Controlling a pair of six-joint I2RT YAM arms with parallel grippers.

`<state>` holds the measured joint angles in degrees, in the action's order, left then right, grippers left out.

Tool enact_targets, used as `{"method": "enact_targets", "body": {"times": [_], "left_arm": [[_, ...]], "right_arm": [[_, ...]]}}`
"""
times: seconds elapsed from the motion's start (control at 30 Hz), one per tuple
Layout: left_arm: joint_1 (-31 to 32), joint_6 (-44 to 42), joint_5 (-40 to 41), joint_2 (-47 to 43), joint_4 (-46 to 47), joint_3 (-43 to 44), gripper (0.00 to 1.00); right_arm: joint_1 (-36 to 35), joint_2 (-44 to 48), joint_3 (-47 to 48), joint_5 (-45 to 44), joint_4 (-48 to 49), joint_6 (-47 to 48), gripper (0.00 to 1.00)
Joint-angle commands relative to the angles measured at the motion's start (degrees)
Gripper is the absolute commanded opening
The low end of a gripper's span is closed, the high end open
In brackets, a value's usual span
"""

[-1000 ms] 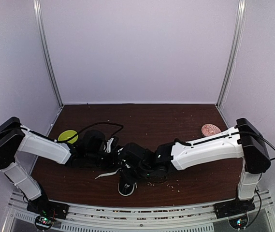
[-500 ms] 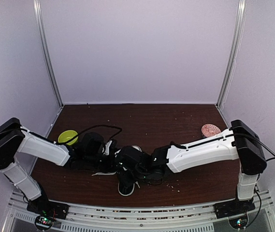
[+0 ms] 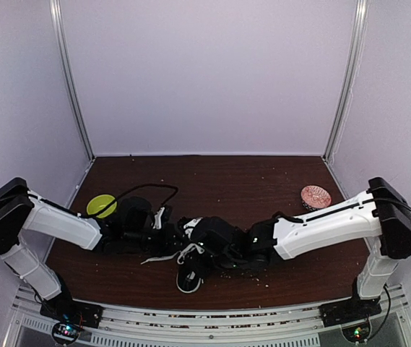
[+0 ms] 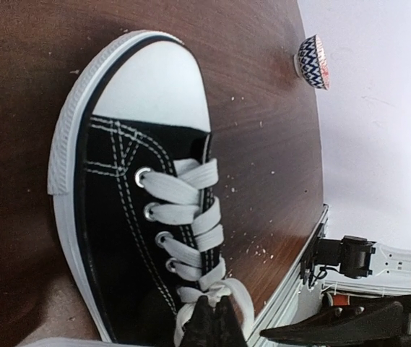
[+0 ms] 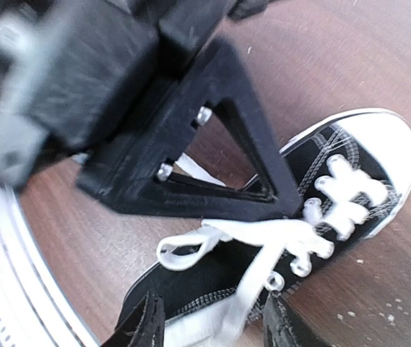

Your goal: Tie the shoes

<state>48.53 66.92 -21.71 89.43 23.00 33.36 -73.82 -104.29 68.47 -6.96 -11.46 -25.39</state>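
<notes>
One sneaker (image 4: 118, 210) is being largely hidden overhead; its lace (image 5: 259, 233) is being pinched by the left gripper (image 4: 211, 318), the right gripper (image 5: 212, 322) being held open.

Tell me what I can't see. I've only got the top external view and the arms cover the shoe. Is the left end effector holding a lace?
Observer: Yes. The left wrist view shows the left end effector shut on the white lace at the ankle end of the sneaker.
Operator: And the right one?
Observer: In the right wrist view the right end effector is open, with a lace strand running between its fingers.
Operator: Any bow yet?
Observer: No finished bow shows. There is only one loose loop, lying beside the sneaker's opening.
</notes>
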Motion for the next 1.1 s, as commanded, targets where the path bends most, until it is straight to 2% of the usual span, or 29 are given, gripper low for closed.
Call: {"method": "enact_targets", "body": {"times": [0.0,0.2,0.47,0.67,1.07], "left_arm": [[0.07,4.36,-0.11,-1.33,6.09,-0.68,0.00],[0.39,8.67,0.29,-2.33,8.11,-1.37,0.00],[1.04,10.53,0.76,-2.46,8.71,-1.75,0.00],[1.19,12.05,0.98,-2.59,11.03,-3.91,0.00],[1.74,14.58,-0.08,-2.66,15.41,-4.58,0.00]], "right_arm": [[0.61,7.39,-5.20,-2.28,6.08,1.78,0.48],[0.28,9.83,-12.64,-1.71,16.87,6.37,0.47],[-1.90,7.28,-15.55,-3.84,31.61,18.51,0.47],[-3.37,4.63,-15.93,-7.33,35.65,25.42,0.49],[-4.09,-0.19,-17.05,-7.69,40.63,42.01,0.56]]}}
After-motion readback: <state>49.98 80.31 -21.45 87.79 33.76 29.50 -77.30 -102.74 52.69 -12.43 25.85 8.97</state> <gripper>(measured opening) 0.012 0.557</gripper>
